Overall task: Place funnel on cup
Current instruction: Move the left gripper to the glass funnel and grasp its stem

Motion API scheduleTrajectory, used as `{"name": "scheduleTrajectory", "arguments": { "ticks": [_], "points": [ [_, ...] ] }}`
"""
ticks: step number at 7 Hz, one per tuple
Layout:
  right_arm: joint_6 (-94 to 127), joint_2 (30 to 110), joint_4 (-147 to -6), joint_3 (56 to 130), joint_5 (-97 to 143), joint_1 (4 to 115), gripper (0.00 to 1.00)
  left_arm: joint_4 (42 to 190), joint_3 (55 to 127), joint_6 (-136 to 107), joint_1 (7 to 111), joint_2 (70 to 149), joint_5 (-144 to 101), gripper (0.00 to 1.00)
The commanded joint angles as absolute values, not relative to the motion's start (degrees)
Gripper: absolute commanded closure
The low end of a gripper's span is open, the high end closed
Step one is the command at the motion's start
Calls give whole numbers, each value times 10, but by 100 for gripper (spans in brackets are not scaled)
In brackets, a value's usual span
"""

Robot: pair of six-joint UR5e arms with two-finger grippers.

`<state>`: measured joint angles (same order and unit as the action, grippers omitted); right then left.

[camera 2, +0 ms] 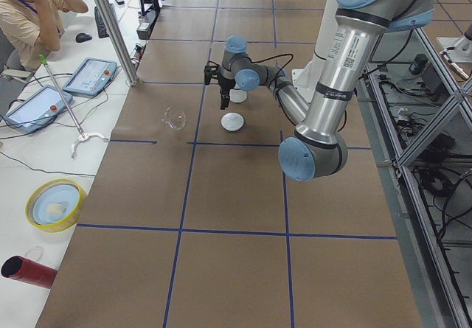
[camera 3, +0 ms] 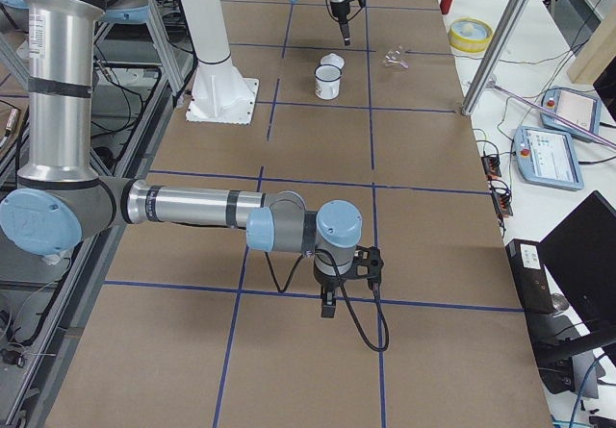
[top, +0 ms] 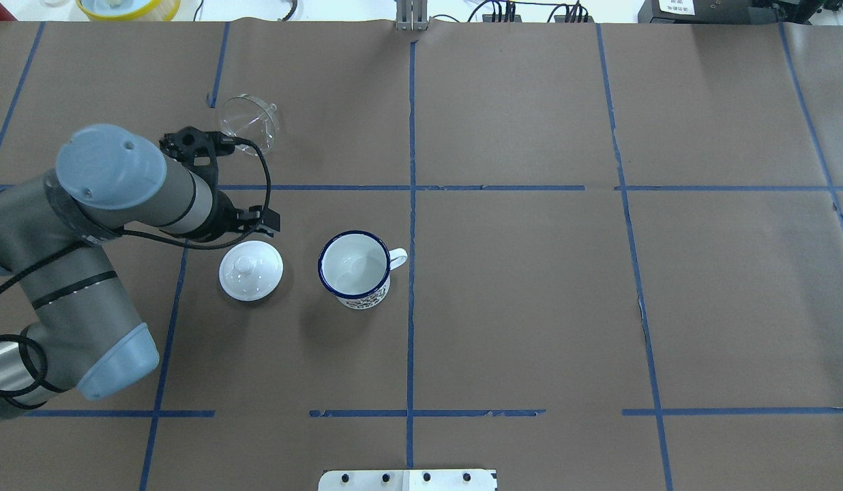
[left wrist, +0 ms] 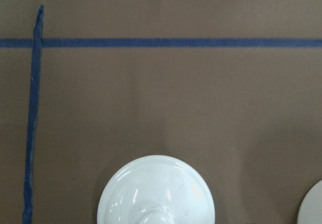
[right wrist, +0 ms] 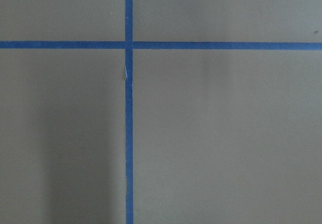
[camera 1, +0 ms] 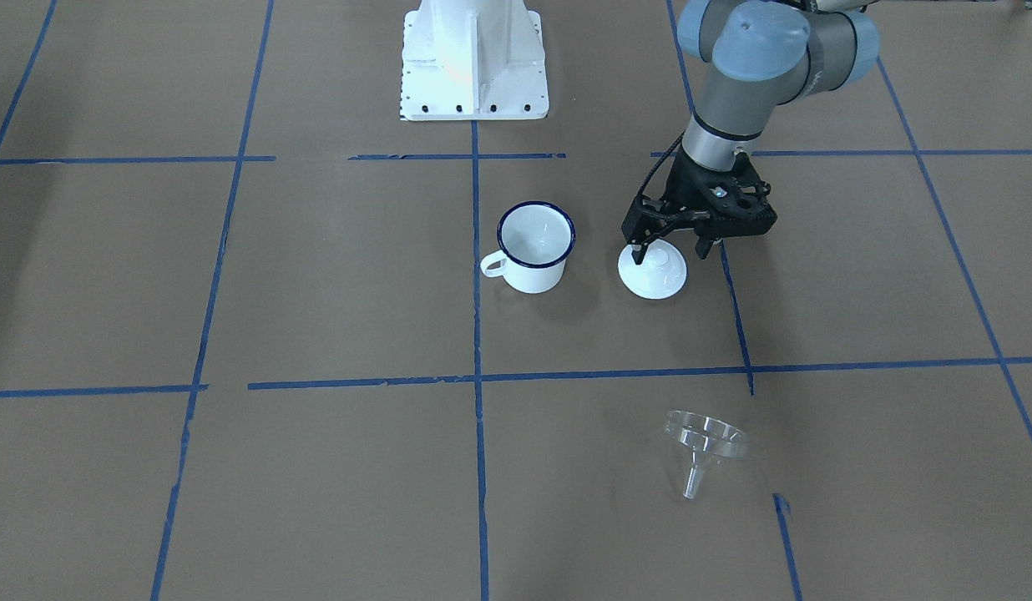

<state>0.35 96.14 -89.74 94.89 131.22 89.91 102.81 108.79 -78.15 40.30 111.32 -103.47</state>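
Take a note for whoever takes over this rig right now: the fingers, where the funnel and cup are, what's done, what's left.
Left gripper: open, empty, just over the white lid.
Right gripper: far from the things, open.
Funnel: on the table, apart from the cup, not grasped.
Cup: upright, empty, lid beside it.
Done: nothing with the funnel.
Left: grasp the funnel and set it on the cup.

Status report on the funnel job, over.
Left claw open, empty, by the lid; right claw open. Funnel on the table, apart from cup. Cup mouth unobstructed.
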Motion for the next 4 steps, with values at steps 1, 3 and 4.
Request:
{"name": "scheduleTrajectory", "arguments": {
  "ticks": [1,3,4],
  "points": [
    [4,962,-897,949,1312,899,0,1191,1045,-1069,413,1109,-936,0],
    [4,962,-897,949,1312,899,0,1305,958,-1274,410,1114,-894,0],
    [4,962,-897,949,1312,899,0,1341,921,-1318,411,1117,-876,0]
  ]
}}
